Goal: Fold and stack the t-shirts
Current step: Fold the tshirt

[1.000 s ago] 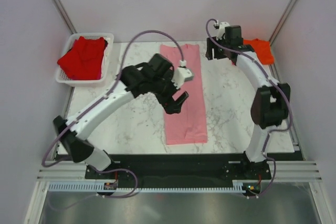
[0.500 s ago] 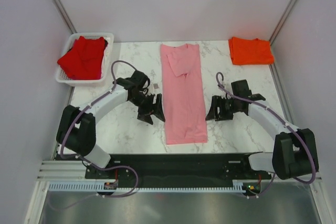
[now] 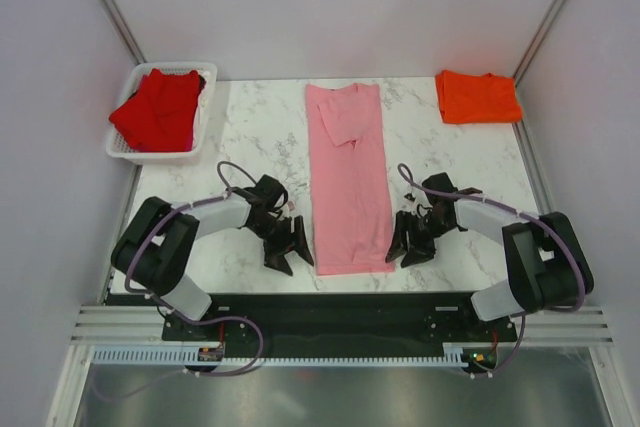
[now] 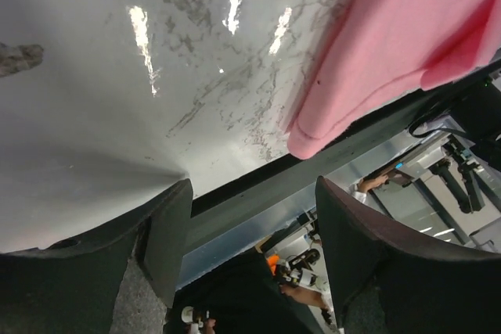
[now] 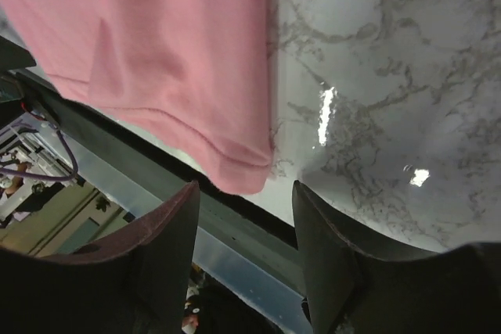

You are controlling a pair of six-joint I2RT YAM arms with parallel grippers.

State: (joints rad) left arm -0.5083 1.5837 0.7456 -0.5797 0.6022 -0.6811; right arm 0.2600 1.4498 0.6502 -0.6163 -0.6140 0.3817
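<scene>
Trouble is likeliest at the near edge of the white marbled bench. There the light pink cloth t-shirt, folded lengthwise into a narrow strip, ends with its hem just short of the dark rail along that edge. The strip runs down the middle of the bench from the far edge.

The left gripper sits just beside the hem's left corner and the right gripper just beside its right corner. Both have their fingers spread with nothing between them. In each wrist view the pink corner lies ahead of the gap, not inside it.

The step in hand looks like pinching both corners to carry the hem towards the collar.

- **Layers:** The strip is layered, and a shallow bite could take only the top layer, so the shirt would fall open when lifted. How many layers meet at each corner I cannot tell from these views.
- **Bunching:** Fingertips sliding in along the marble could push the cloth ahead of them and bunch the hem instead of getting under it.
- **Skew:** If one side grips and the other misses, the fold would go askew.
- **Rail:** With the hem this close to the near edge, a low approach could also knock the rail.

The bright orange cloth t-shirt, folded at the far right corner, and the deep red cloth t-shirt, heaped in the white plastic mesh basket at the far left corner, lie well apart from both grippers.
</scene>
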